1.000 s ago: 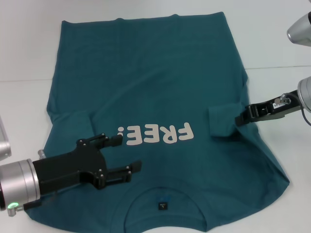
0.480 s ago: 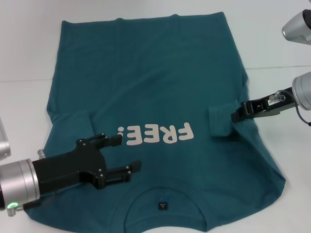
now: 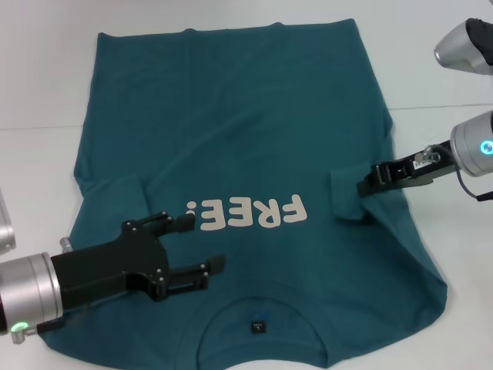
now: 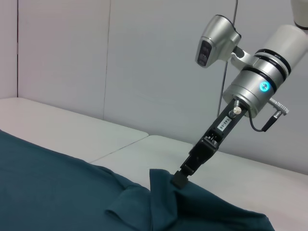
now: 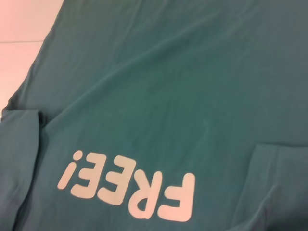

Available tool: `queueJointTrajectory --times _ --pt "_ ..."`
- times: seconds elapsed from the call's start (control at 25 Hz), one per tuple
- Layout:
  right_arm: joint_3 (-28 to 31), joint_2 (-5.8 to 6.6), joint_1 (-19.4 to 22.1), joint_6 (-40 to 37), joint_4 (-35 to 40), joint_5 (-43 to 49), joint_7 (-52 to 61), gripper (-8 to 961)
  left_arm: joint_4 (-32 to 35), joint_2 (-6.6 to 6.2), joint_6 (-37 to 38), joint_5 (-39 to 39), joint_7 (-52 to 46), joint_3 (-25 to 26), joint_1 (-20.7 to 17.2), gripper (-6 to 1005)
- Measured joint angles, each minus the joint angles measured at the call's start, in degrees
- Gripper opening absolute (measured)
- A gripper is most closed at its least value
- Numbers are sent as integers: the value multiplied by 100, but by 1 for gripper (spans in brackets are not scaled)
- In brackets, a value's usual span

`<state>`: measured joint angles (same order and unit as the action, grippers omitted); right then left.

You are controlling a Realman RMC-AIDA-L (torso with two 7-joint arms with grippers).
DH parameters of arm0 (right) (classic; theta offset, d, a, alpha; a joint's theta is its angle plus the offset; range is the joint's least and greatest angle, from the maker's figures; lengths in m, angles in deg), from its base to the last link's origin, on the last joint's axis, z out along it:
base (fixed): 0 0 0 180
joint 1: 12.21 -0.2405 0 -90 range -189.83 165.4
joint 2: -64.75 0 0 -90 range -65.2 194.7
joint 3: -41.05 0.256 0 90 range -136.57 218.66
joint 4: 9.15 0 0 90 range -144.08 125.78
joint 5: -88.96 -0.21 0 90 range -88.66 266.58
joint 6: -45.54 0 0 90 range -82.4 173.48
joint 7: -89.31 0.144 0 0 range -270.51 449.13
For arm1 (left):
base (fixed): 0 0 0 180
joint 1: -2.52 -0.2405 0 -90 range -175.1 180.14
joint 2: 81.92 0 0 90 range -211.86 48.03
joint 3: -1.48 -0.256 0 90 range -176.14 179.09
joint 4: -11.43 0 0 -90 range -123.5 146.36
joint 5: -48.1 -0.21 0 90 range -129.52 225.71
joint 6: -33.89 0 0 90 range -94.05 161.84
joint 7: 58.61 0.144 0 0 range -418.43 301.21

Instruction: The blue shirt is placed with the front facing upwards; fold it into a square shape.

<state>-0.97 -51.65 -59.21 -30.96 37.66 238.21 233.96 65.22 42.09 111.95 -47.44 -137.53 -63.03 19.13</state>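
Note:
The blue shirt (image 3: 246, 123) lies flat on the white table, front up, with its off-white "FREE!" print (image 3: 248, 213) and its collar nearest me. Both sleeves are folded inward onto the body. My right gripper (image 3: 365, 186) is shut on the edge of the folded right sleeve (image 3: 347, 196); the left wrist view shows that gripper (image 4: 179, 179) pinching a raised peak of cloth. My left gripper (image 3: 204, 242) hovers open over the shirt's chest, just left of the print, with nothing between its fingers. The right wrist view shows the print (image 5: 130, 190) and the folded sleeve (image 5: 284, 183).
Bare white table (image 3: 38, 77) surrounds the shirt on the left, right and far side. A pale wall (image 4: 144, 62) rises behind the table in the left wrist view.
My right gripper has moved a little leftward, toward the shirt's middle, carrying the sleeve edge with it. The left arm has stayed still.

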Motion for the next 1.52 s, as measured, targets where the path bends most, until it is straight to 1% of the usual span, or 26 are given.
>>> queueJointTrajectory --times 0.28,0.4,0.64,0.84,0.96,1.04,1.16,1.28,1.36,1.44,1.52 --pt "-9 -25 -71 172 -101 2 5 24 0 0 0 9 7 0 0 835" --pt "-27 -23 -151 185 -290 8 -22 38 0 0 0 9 12 0 0 836" --pt "-374 -53 -190 258 -457 32 -31 65 0 0 -1 9 16 0 0 836" --pt "-368 -59 -178 243 -437 2 -9 282 53 0 25 9 17 73 -38 836" --pt "-321 -31 -139 214 -389 -127 19 371 85 2 150 9 10 264 -59 836" --pt "-312 23 -73 194 -372 -407 23 430 87 10 283 9 -2 469 -63 836" --pt "-270 138 83 49 -374 -1032 -56 519 59 17 517 97 -18 782 -80 836" --pt "-249 232 219 -114 -404 -1541 -175 661 20 10 673 262 -20 1017 -146 836" --pt "-255 262 292 -148 -415 -1681 -198 755 19 7 682 292 -20 1035 -170 836" --pt "-282 262 316 -21 -425 -1572 -190 754 18 3 684 320 -20 1049 -199 836" --pt "-295 234 310 177 -433 -1333 -166 753 17 2 680 340 -18 1058 -217 836"
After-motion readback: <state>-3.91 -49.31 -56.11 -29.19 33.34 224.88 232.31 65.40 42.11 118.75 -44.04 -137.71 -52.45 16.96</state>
